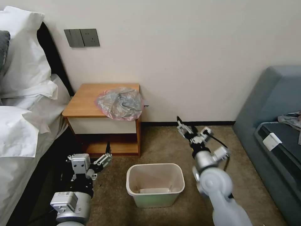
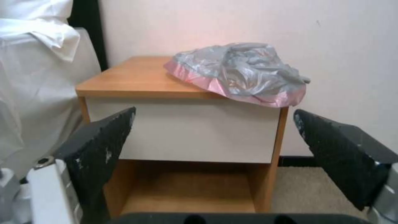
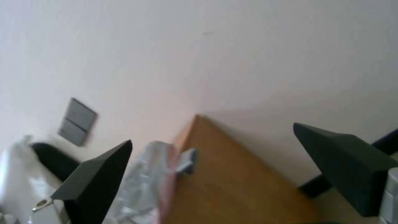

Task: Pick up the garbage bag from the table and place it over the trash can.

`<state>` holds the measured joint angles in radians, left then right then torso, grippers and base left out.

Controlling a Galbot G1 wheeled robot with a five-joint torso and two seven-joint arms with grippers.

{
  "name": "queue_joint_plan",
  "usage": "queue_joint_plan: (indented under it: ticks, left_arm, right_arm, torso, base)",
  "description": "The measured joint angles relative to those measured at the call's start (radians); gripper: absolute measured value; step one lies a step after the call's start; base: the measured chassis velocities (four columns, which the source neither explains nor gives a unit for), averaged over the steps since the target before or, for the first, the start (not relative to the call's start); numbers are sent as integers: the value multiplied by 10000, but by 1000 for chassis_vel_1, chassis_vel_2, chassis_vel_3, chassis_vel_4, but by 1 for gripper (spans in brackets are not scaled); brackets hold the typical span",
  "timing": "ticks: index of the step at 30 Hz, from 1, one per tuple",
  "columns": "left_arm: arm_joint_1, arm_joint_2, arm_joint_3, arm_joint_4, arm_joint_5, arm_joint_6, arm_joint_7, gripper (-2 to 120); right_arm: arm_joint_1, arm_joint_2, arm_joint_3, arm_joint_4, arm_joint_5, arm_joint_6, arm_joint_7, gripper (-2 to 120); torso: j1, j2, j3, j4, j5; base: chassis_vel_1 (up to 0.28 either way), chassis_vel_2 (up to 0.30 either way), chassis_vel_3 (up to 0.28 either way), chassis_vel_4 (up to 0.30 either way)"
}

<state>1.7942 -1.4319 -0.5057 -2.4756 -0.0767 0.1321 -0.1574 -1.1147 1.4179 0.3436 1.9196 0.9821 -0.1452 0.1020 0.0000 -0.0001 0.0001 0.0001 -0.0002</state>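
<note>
The wrinkled translucent grey plastic garbage bag point(image 1: 119, 103) with a pinkish-red edge lies crumpled on the right half of the small orange-brown wooden table point(image 1: 86, 100). It overhangs the front right corner above the white drawer front point(image 1: 102, 125). In the left wrist view the bag point(image 2: 240, 73) sits at the table's point(image 2: 136, 79) near right corner.

The cream-white plastic trash can point(image 1: 155, 184) stands upright on the brown carpet point(image 1: 163, 144), in front of the table and apart from it. A flat pale item lies at its bottom.

The left gripper point(image 1: 103, 157) hangs low before the table's lower shelf, released, fingers point(image 2: 104, 140) spread and gripping nothing.

The right gripper point(image 1: 185, 127) is raised above the carpet, right of the table and beyond the can, likewise released and empty. Its wrist view shows the bag point(image 3: 143, 183) between its fingers point(image 3: 99, 177), farther off.

A white-sheeted bed point(image 1: 22, 125) flanks the left, a grey-blue sofa point(image 1: 272, 103) the right.
</note>
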Motion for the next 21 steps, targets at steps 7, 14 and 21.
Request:
queue_joint_plan:
  ticks: [7, 14, 21]
  left_arm:
    - [1, 13, -45, -61, -44, 10, 7, 100]
    - [35, -52, -36, -79, -67, 12, 40, 100]
    - [64, -136, -76, -89, -153, 12, 103, 100]
  right_arm:
    - [1523, 99, -391, -1913, 2055, -48, -224, 100]
    - [2794, 360, -382, -3304, 4711, -668, -425, 100]
    - [3700, 650, -385, -4682, 5880, -1353, -721, 100]
  torso:
    - [0, 0, 0, -1, 1]
    - [0, 0, 0, 0, 0]
    - [0, 0, -1, -1, 0]
  base:
    - [0, 0, 0, 0]
    - [0, 0, 0, 0]
    - [0, 0, 0, 0]
